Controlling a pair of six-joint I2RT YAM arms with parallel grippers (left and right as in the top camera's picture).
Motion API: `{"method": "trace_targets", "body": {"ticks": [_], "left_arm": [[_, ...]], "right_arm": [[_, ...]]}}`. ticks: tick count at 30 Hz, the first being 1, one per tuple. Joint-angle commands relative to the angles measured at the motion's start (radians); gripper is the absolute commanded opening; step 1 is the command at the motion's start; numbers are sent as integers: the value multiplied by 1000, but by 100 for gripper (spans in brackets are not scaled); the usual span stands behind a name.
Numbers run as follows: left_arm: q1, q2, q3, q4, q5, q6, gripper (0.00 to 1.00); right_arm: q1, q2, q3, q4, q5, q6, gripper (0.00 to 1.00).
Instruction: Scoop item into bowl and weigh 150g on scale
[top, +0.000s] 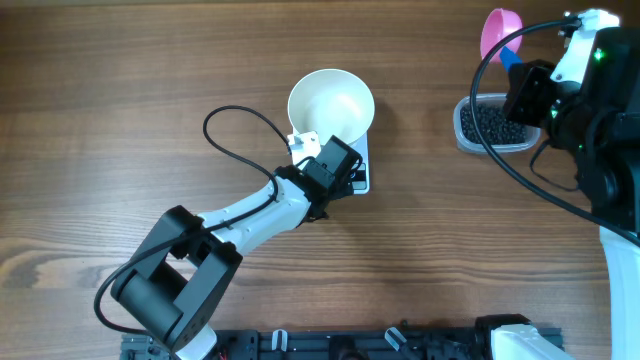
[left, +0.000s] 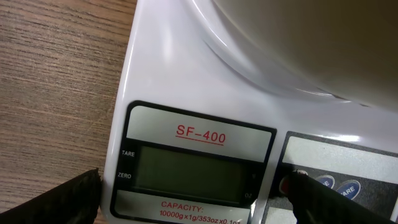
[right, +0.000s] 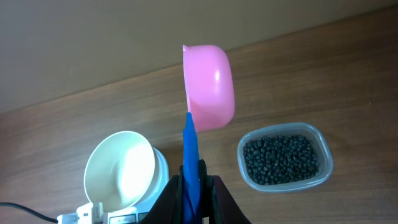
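The white bowl (top: 331, 103) stands empty on the white scale (top: 361, 178), which it mostly covers. My left gripper (top: 335, 165) hangs open low over the scale's display edge. In the left wrist view the blank grey display (left: 186, 171) lies between the fingers, and the right fingertip (left: 323, 199) rests at a round red button (left: 300, 176). My right gripper (right: 194, 199) is shut on the blue handle (right: 189, 149) of a pink scoop (right: 210, 84), held up in the air at the far right. The scoop's cup faces away. The black beans (right: 281, 158) fill a clear tub (top: 492, 123) below it.
The left arm (top: 240, 220) stretches from the front edge towards the scale, with a black cable (top: 235, 140) looping beside it. The right arm's dark body (top: 590, 110) and its cable hang over the right side of the tub. Bare wooden table (top: 120, 100) lies to the left.
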Motion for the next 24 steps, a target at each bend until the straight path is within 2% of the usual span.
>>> {"method": "trace_targets", "body": {"ticks": [1,24], "left_arm": [[-3,23,-10,-2,2,16,100],[-3,79,-10,-57,1,15,100]], "right_arm": [[-3,7,14,10,-10,-19,4],[-3,7,14,8,-9,-21,4]]}}
